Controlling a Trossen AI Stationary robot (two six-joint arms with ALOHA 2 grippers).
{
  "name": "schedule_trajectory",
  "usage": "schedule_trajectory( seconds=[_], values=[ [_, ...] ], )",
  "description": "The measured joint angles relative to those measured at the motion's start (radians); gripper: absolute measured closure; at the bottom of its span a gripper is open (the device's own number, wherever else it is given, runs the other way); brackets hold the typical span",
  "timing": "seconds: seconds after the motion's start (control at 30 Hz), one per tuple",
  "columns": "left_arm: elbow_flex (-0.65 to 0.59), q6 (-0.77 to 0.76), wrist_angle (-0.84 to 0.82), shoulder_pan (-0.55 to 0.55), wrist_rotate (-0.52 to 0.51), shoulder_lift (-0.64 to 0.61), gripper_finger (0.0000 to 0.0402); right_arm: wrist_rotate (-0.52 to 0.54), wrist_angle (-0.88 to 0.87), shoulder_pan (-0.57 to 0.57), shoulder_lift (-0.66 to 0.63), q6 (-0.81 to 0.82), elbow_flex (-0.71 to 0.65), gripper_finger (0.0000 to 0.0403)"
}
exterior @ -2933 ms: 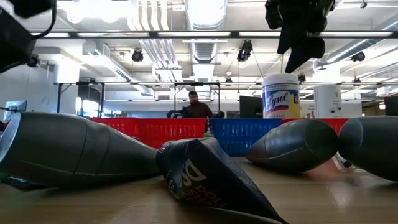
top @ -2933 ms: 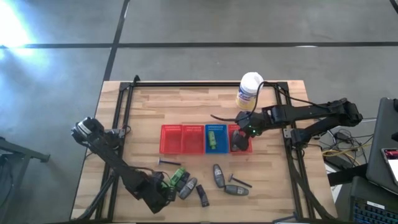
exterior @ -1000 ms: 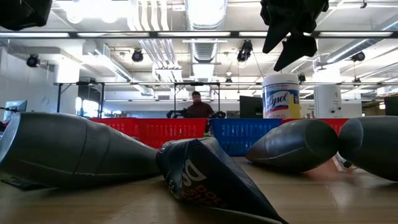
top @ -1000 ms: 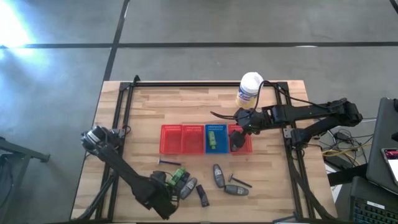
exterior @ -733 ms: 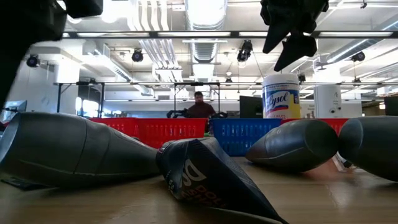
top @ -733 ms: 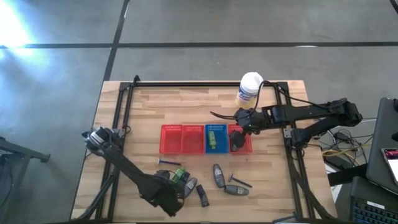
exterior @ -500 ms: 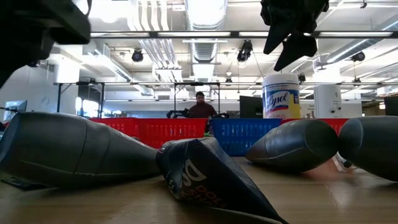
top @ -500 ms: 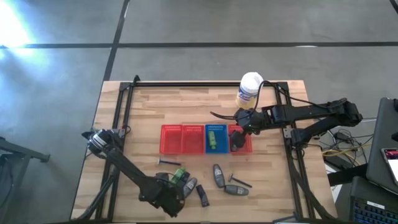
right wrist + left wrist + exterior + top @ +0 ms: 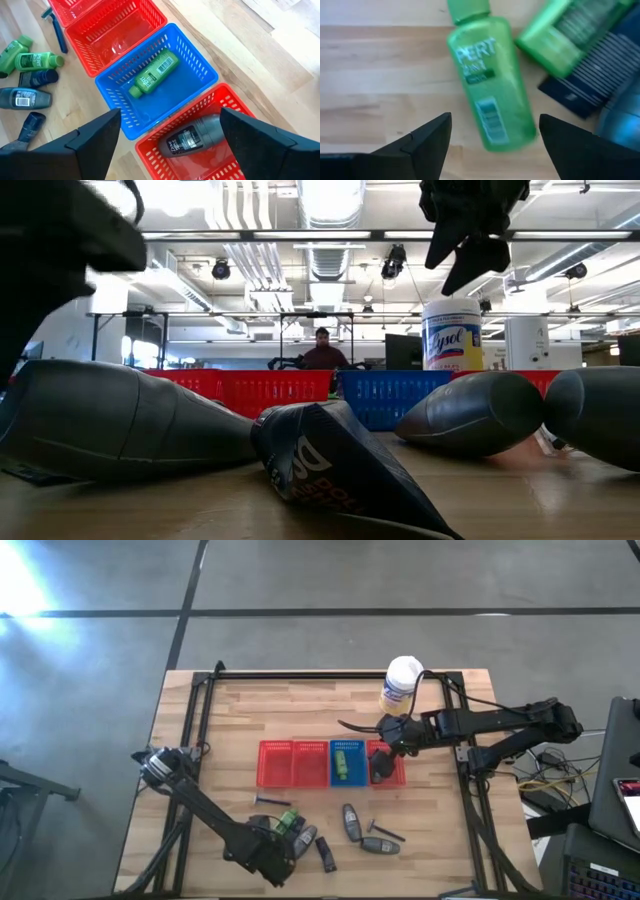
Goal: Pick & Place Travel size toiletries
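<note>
**Left arm lining up on green bottle; right arm over baskets**

Step, as I judge it: approach for a pick. Left gripper point(image 9: 492, 150) hangs low over the loose pile at the front of the surface point(image 9: 230, 720), fingers spread wide, nothing between them. A green bottle point(image 9: 490, 90) lies flat on the wood straight ahead, cap pointing away, label up, "PERT" readable; glossy rounded plastic, likely slippery. A second green bottle point(image 9: 560, 35) lies just beside it, lying against a dark navy bottle point(image 9: 590, 75).

Next move probably: drop straight down so the fingers straddle the bottle's body, close across its width, avoid nudging the neighbour.

Right gripper point(image 9: 170, 145) hovers above the basket row, fingers spread, empty. Below it: blue basket point(image 9: 200, 65) holds one green bottle point(image 9: 152, 75); the red basket point(image 9: 235, 100) next to it holds a dark grey tube point(image 9: 192, 137). More grey tubes point(image 9: 350, 822) remain loose on the surface.
</note>
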Motion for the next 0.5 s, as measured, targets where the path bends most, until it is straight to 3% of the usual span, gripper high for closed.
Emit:
schedule_trajectory(
  seconds=[0.37, 0.5],
  values=[
    [-0.087, 0.020, 0.128, 0.007, 0.004, -0.006, 0.0095, 0.000, 0.002, 0.000, 0.000, -0.018, -0.022, 0.0045],
    [-0.083, 0.053, 0.122, 0.006, 0.005, -0.006, 0.0114, 0.000, 0.004, 0.000, 0.000, -0.019, -0.034, 0.0053]
  ],
)
